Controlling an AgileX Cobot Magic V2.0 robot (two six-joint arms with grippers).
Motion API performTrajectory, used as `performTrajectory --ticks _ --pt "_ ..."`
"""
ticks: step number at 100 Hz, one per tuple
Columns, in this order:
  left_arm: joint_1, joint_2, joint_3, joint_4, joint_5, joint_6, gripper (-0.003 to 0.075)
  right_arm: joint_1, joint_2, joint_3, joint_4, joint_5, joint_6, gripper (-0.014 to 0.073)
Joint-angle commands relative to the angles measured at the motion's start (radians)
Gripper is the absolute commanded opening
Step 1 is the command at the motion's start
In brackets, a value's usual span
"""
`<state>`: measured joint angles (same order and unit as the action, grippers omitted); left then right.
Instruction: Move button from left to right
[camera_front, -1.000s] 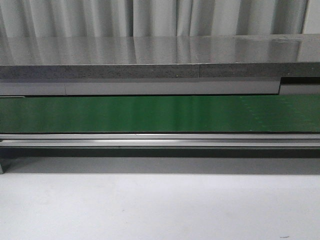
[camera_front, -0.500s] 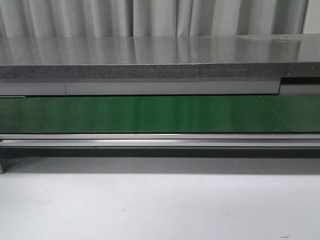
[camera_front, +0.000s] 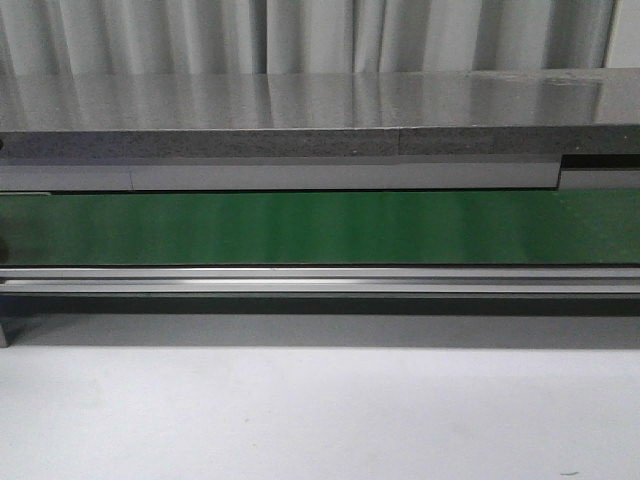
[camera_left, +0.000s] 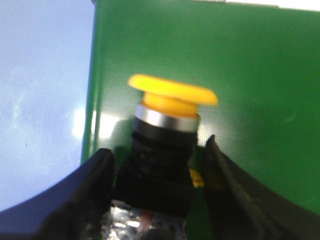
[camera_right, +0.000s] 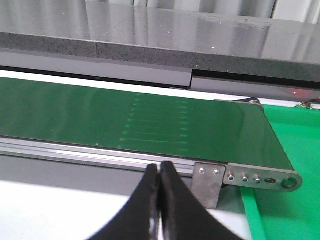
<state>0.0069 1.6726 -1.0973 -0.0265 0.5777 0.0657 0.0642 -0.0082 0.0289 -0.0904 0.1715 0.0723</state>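
The button (camera_left: 162, 145) sits between the two dark fingers (camera_left: 97, 185) of your left end effector (camera_left: 159, 192), its yellow-orange cap spread wide above a silver band and a black body. You can see the fingers flanking that black body closely on both sides, and the left end effector is opening. Under the button lies a green mat (camera_left: 240, 60), and its edge meets a pale bluish-white surface (camera_left: 45, 90) just beside the button.

Your right end effector (camera_right: 160, 200) is closed on nothing, its black fingertips pressed together in front of the conveyor. The green belt (camera_right: 125, 120) ends at a metal end bracket (camera_right: 250, 176) with a row of screws, and beyond it lies more green mat (camera_right: 285, 210).

From the front, you look along the belt (camera_front: 320, 228) across the full width of the view, framed by a silver rail (camera_front: 320, 280) on its near side. A speckled grey bench (camera_front: 300, 105) with a glossy top runs behind it, pale curtains (camera_front: 320, 35) hang at the back, and a white surface (camera_front: 320, 420) fills the foreground.
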Motion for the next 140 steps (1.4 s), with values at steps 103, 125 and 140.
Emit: performTrajectory --ticks 103,125,140 --pt "-0.011 -0.82 0.444 -0.039 -0.382 0.032 0.0665 0.001 -0.017 0.001 -0.005 -0.078 -0.003 -0.0068" --pt "-0.103 -1.065 0.677 -0.039 -0.578 0.032 0.0665 0.001 -0.017 0.001 -0.005 -0.078 -0.003 -0.0068" --pt "-0.157 -1.131 0.746 -0.039 -0.634 0.032 0.0665 0.001 -0.017 0.001 -0.005 -0.078 -0.003 -0.0068"
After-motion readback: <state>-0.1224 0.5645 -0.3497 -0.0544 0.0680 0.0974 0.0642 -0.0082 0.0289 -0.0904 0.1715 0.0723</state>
